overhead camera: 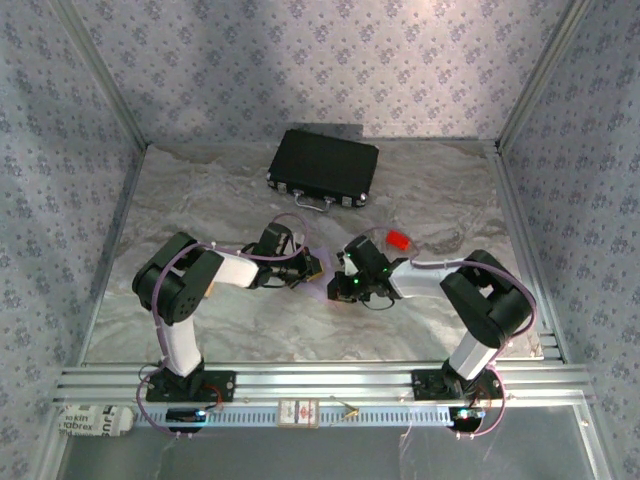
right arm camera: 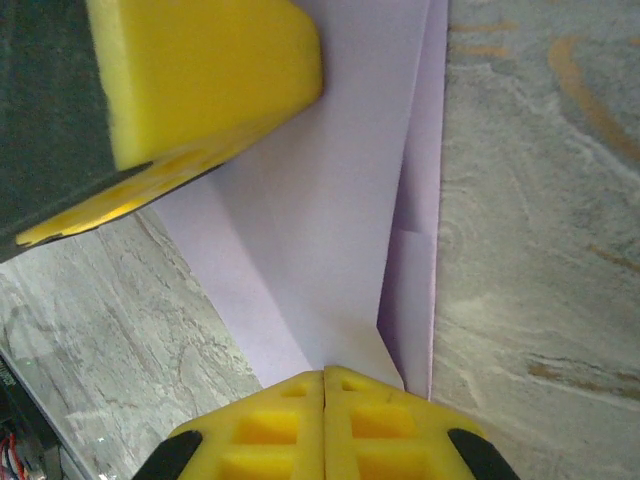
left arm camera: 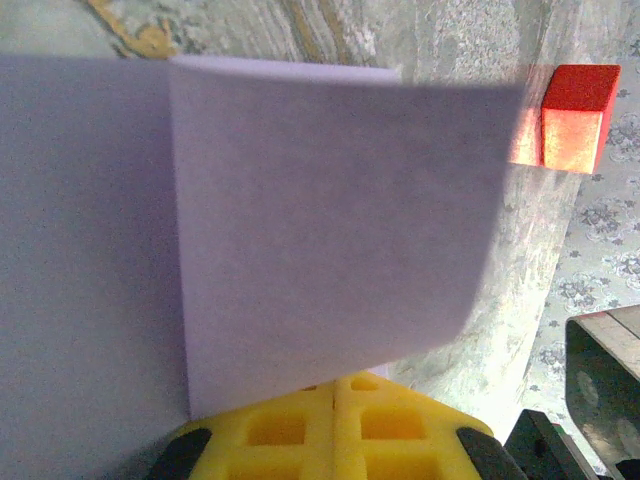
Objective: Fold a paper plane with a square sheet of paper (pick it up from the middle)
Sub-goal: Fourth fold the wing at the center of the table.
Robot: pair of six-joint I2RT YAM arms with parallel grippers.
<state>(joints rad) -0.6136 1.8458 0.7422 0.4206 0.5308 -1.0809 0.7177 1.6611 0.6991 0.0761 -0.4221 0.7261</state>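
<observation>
Paper sheet (right arm camera: 330,220) — pale lilac, partly folded, creases showing — at mid-worktop (overhead camera: 200,190) between both arms. Left fingers (left arm camera: 275,430) pressed together on its edge; right fingers (right arm camera: 270,430) likewise pinched on folded corner. Red block (overhead camera: 398,239) just beyond. Black case (overhead camera: 323,168) farther back.

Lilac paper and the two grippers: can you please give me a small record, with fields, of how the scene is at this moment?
sheet: pale lilac, partly folded, with overlapping layers and a slanted crease
left gripper: shut on the sheet's edge
right gripper: shut on the sheet, at a folded corner
red block: on the table, no gripper on it
black case: closed, at the far side of the table
stage: plane not yet finished
</observation>
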